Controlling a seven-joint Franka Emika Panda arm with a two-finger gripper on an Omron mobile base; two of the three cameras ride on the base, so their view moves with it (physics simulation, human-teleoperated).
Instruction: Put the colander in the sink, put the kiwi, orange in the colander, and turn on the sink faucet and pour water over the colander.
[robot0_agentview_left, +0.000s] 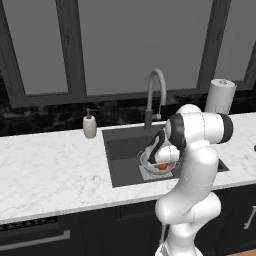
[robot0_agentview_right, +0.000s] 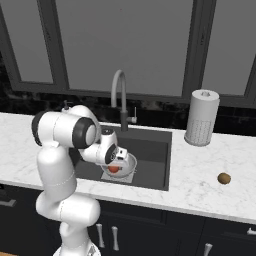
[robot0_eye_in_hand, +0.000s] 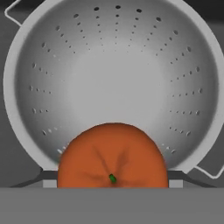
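The silver perforated colander (robot0_eye_in_hand: 113, 78) stands on the light plate in the dark sink (robot0_agentview_left: 122, 150), also seen as the colander (robot0_agentview_right: 130, 167) in the sink (robot0_agentview_right: 155, 150). My gripper (robot0_eye_in_hand: 113, 180) hangs just above the bowl, shut on the orange (robot0_eye_in_hand: 113, 155), which fills the gap between both fingertips. From the base cameras the orange (robot0_agentview_left: 162, 165) (robot0_agentview_right: 114, 169) shows at the hand, over the colander's inside. The brown kiwi (robot0_agentview_right: 224, 178) lies on the counter right of the sink. The grey gooseneck sink faucet (robot0_agentview_left: 156, 87) (robot0_agentview_right: 118, 87) rises behind the basin.
A beige soap dispenser (robot0_agentview_left: 89, 125) stands left of the sink. A white paper towel roll (robot0_agentview_right: 201, 117) stands at the back right, near the kiwi. White marble counter (robot0_agentview_left: 50, 165) stretches to both sides, with a dark backsplash and windows behind.
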